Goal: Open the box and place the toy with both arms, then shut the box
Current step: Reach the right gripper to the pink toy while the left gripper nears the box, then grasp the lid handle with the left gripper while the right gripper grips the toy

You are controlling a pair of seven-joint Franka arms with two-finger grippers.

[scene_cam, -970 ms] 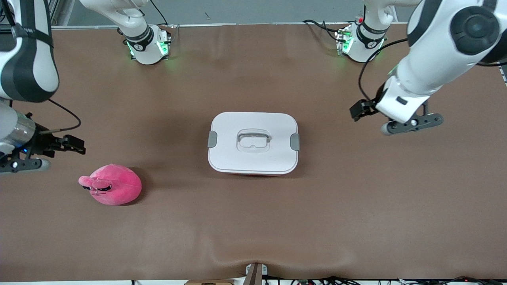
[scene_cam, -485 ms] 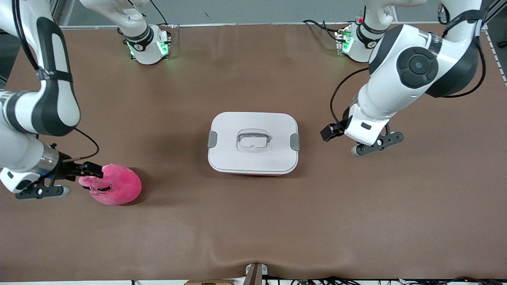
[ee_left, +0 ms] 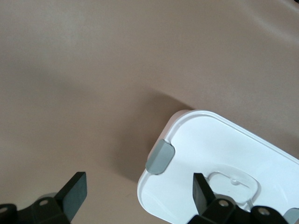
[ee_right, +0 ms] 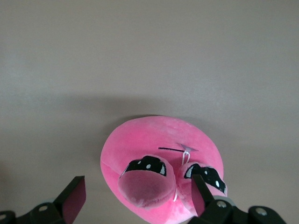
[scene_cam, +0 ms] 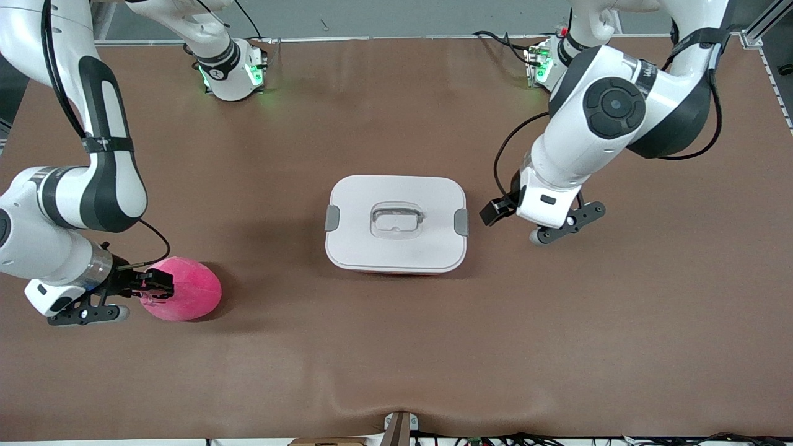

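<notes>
Box (scene_cam: pixel 396 223): 1 item, mid-counter (scene_cam: pixel 396 359), lid on, both grey clips (ee_left: pixel 160 157) down, so not yet opened.

Toy (scene_cam: pixel 184 297): 1 pink plush, resting on the counter toward the right arm's end, nearer the front camera than the box and well apart from it. Snout (ee_right: pixel 147 186) faces the right wrist camera.

Right end effector (scene_cam: pixel 148 286): spread wide, still high above the toy's snout end, 1 finger either side of the snout in the wrist view; not yet squeezing the plush.

Left end effector (scene_cam: pixel 495 212): spread wide, still high up, short of the clip on the left arm's end; 1 finger (ee_left: pixel 202 195) sits over the lid edge, the other over bare counter. No contact can be confirmed.

Risks, as judged:
- Closing on the snout alone would give a soft, shallow hold; the plush could squash, roll or slip out on lifting.
- Lifting the toy before the lid is off leaves nowhere to put it.
- Freeing only 1 of the 2 clips could tilt or drag the box rather than release the lid.
- A finger catching the lid edge could shove the box sideways.
</notes>
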